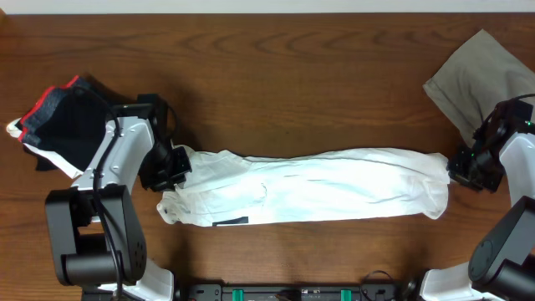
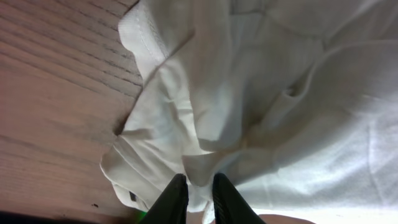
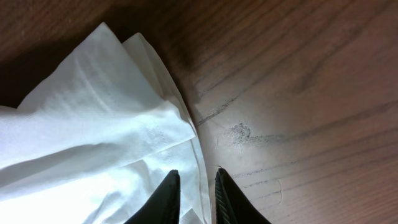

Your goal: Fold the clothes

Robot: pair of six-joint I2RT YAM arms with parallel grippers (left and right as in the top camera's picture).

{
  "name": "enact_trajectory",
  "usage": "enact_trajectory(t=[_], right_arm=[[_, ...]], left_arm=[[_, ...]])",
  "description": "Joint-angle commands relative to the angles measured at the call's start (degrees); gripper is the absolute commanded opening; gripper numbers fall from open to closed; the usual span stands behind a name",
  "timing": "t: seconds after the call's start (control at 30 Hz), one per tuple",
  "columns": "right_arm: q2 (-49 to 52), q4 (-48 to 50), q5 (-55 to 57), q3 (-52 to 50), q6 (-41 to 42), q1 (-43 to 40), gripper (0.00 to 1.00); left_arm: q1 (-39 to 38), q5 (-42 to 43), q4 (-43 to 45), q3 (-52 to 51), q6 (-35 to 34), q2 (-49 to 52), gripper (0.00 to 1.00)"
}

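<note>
The white T-shirt (image 1: 318,188) lies gathered into a long band across the wooden table (image 1: 276,75), with a small black print mark at its lower left. My left gripper (image 1: 171,167) is at its left end. In the left wrist view the gripper (image 2: 199,177) has its fingers close together with a fold of the T-shirt (image 2: 280,93) filling the gap. My right gripper (image 1: 458,167) is at the right end. In the right wrist view the gripper (image 3: 196,173) stands slightly apart over the T-shirt's (image 3: 93,137) hem, which lies on the wood.
A grey-khaki garment (image 1: 481,75) lies at the back right corner, just behind the right arm. A black garment with a red edge (image 1: 63,117) lies at the far left, partly under the left arm. The arm bases stand along the front edge.
</note>
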Motion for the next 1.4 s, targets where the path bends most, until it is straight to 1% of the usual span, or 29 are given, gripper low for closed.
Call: enact_trajectory(t=[0.0,0.03,0.07,0.1,0.13,0.17,0.23,0.3,0.43,0.7,0.83,0.97,1.1,1.27,1.37], right_arm=[[-0.1,0.0,0.3,-0.3,0.3,-0.4,0.19],[-0.1,0.2,-0.1,-0.3,0.3,-0.4,0.20],[-0.1,0.3,-0.5,-0.3,0.3,-0.4,0.23],[-0.1,0.5,-0.5,-0.3,0.3,-0.4,0.29],[-0.1,0.6,-0.5,-0.3,0.3,-0.4,0.37],[-0.1,0.7,-0.5,-0.3,0.3,-0.4,0.40],[-0.1,0.7,-0.5,-0.3,0.3,-0.4,0.41],[-0.1,0.7,-0.5,-0.3,0.3,-0.4,0.41],[0.4,1.7,-0.8,-0.5,0.3,-0.4,0.36],[3.4,2.6,-3.0,-2.1,0.3,-0.4,0.36],[3.8,5.3,-3.3,-4.3,0.3,-0.4,0.35],[3.8,7.6,-3.3,-5.0,0.3,-0.4,0.29],[3.9,8.5,-3.3,-5.1,0.3,-0.4,0.28],[3.9,9.5,-3.3,-5.2,0.3,-0.4,0.23],[3.9,9.7,-3.3,-5.3,0.3,-0.4,0.23]], left_arm=[[0.2,-2.2,0.6,-0.9,-0.6,-0.3,0.17],[0.2,-3.0,0.9,-1.0,-1.2,-0.3,0.17],[0.2,-3.6,1.0,-1.1,-1.9,-0.3,0.17],[0.2,-3.9,1.2,-1.1,-2.3,-0.3,0.17],[0.2,-3.9,1.5,-1.1,-2.3,-0.3,0.17],[0.2,-3.9,1.8,-1.1,-2.3,-0.3,0.17],[0.2,-3.9,2.0,-1.1,-2.3,-0.3,0.17],[0.2,-3.9,2.2,-1.1,-2.3,-0.3,0.17],[0.2,-3.9,2.8,-1.1,-2.3,-0.3,0.17],[0.2,-3.9,4.3,-1.1,-3.3,-0.3,0.17],[0.2,-3.9,4.6,-1.1,-3.3,-0.3,0.17],[0.2,-3.9,4.8,-1.1,-3.3,-0.3,0.17],[0.2,-3.9,4.8,-1.1,-3.3,-0.3,0.17],[0.2,-3.9,5.2,-1.1,-3.3,-0.3,0.17],[0.2,-3.9,5.4,-1.1,-3.3,-0.3,0.17]])
